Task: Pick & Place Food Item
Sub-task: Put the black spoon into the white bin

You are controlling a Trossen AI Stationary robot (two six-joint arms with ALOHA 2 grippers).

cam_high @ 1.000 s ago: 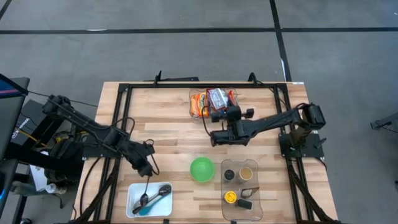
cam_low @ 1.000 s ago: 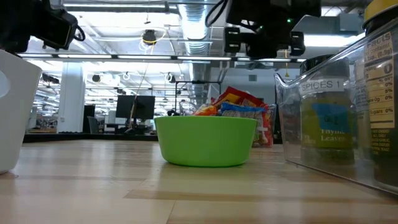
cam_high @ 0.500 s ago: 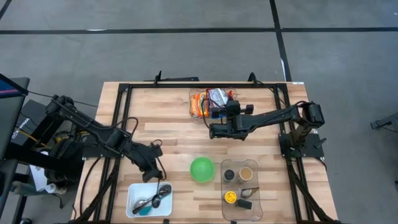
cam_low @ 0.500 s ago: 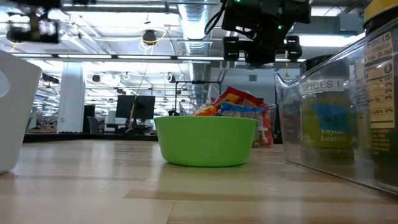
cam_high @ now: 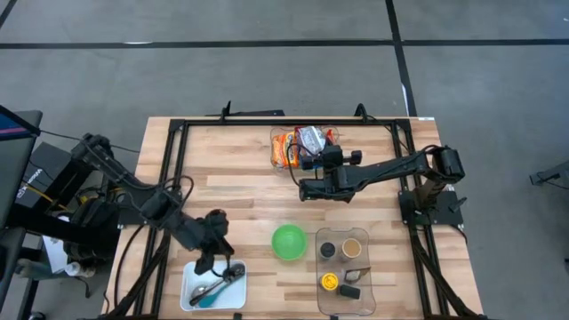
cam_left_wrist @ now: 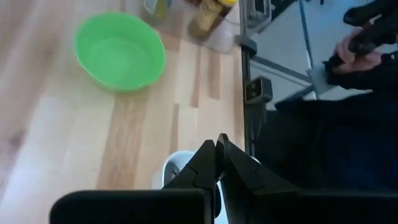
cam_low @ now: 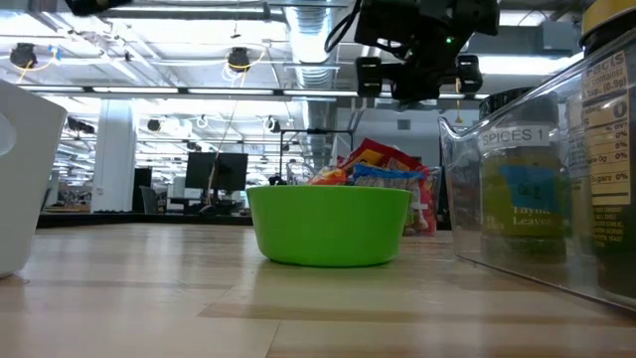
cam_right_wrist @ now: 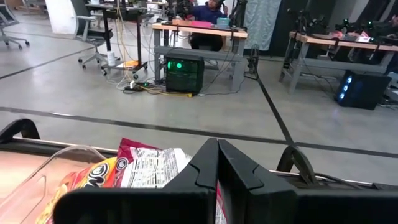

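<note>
The right hand (cam_high: 305, 189) hangs above the table (cam_high: 240, 169) with its two fingers pressed together and nothing between them, and the snack bags (cam_high: 300, 145), the food to be picked, lie just beyond it in a clear bin (cam_high: 277, 149) at the table's far edge. From that hand's own camera the bags (cam_right_wrist: 134, 169) sit low and to the left of the closed fingertips (cam_right_wrist: 217, 147). The green bowl (cam_high: 288, 241), a likely drop spot, lies back toward the near edge, well apart from this hand and empty as far as can be seen. The left hand (cam_high: 216, 255), closed on a dark utensil, hovers just over the rim of the white tray (cam_high: 188, 283) holding utensils, with the bowl off to its side. My main worry is that the right hand goes down onto the bags without opening first; shut fingers would only push the crinkly packets around or dent them. The bags are heaped and slippery, so a shallow pinch could catch a loose corner and let it slide out during the carry, or drag a second packet along. The bin's wall is close to the bags, and a finger clipping it could shift the bin.
</note>
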